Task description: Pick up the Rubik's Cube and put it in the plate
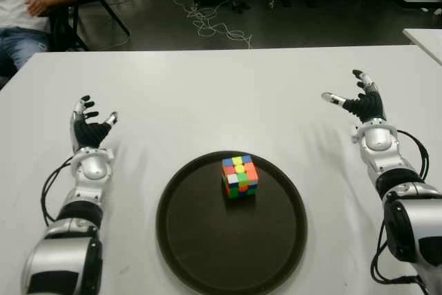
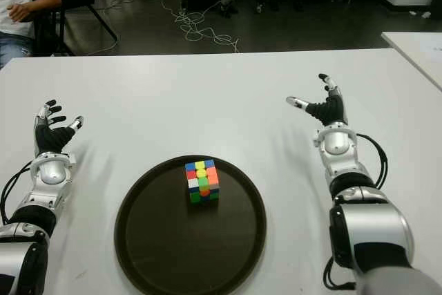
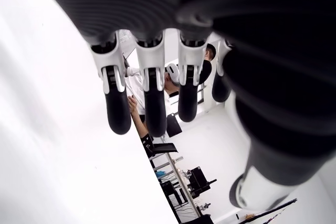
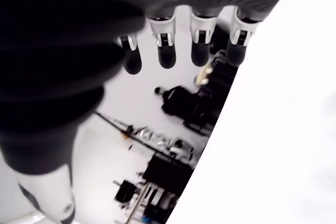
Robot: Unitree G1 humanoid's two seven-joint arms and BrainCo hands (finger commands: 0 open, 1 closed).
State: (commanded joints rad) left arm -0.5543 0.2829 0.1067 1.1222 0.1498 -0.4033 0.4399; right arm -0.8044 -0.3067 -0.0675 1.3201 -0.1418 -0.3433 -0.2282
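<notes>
Eye views: Rubik's Cube [image 1: 239, 176] is seen sitting inside dark plate [image 1: 186, 253], upper centre, nothing else contained. Left hand [image 1: 90, 129] and right hand [image 1: 362, 103] are held either side over white counter [image 1: 207, 94], well apart from cube; neither judged nearer.

Left wrist view: fingers [image 3: 116, 109] spread, nothing held.

Right wrist view: fingers [image 4: 167, 55] spread, nothing held. Placement judged done.

Plate [image 1: 186, 240] on white table [image 1: 207, 94]

Surfaces, as seen
Table [image 1: 207, 94] smooth matt white; plate [image 1: 200, 253] dark, smooth, faint sheen; Rubik's Cube [image 1: 239, 176] glossy plastic; left hand [image 1: 90, 129] and right hand [image 1: 359, 101] silver shells, black ribbed palms.
</notes>
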